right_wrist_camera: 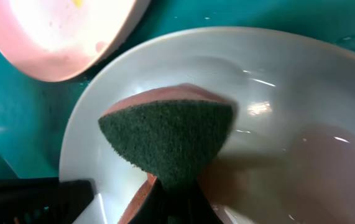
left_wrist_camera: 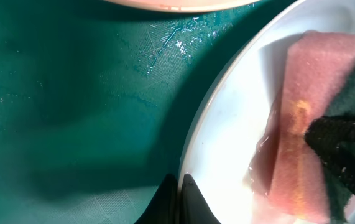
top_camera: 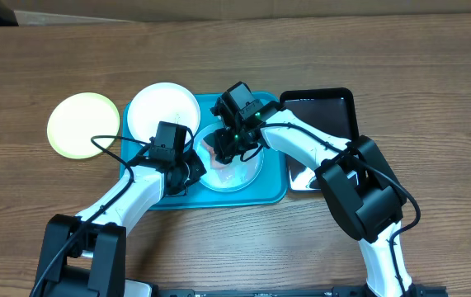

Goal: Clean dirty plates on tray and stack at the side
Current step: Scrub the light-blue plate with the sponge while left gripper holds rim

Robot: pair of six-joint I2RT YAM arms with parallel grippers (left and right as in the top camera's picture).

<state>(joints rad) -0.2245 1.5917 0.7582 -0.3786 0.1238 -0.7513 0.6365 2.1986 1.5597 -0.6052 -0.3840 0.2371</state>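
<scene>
1. Right fingers [right_wrist_camera: 193, 211] clamp a soft pink-and-green sponge [right_wrist_camera: 165, 137] onto the wet blue plate [right_wrist_camera: 289, 81], which lies in the tray [top_camera: 251, 198] beside the white plate [top_camera: 162, 111].
2. Left fingers [left_wrist_camera: 194, 205] sit closed at the blue plate's rim; a pinch cannot be confirmed.
3. The green plate [top_camera: 82, 124] lies apart on the tabletop [top_camera: 433, 66].
4. The plates look light, stiff and probably slippery when wet, so they seem best taken by the rim.

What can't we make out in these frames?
Overhead: pale blue round plastic plate partly hidden under left arm and right arm; any smears unreadable.
Left wrist: left tool cut off by the bottom edge; whether it pinches the plate rim is unclear.
Right wrist: right tool mostly hidden behind the pink-and-green scouring sponge.
</scene>
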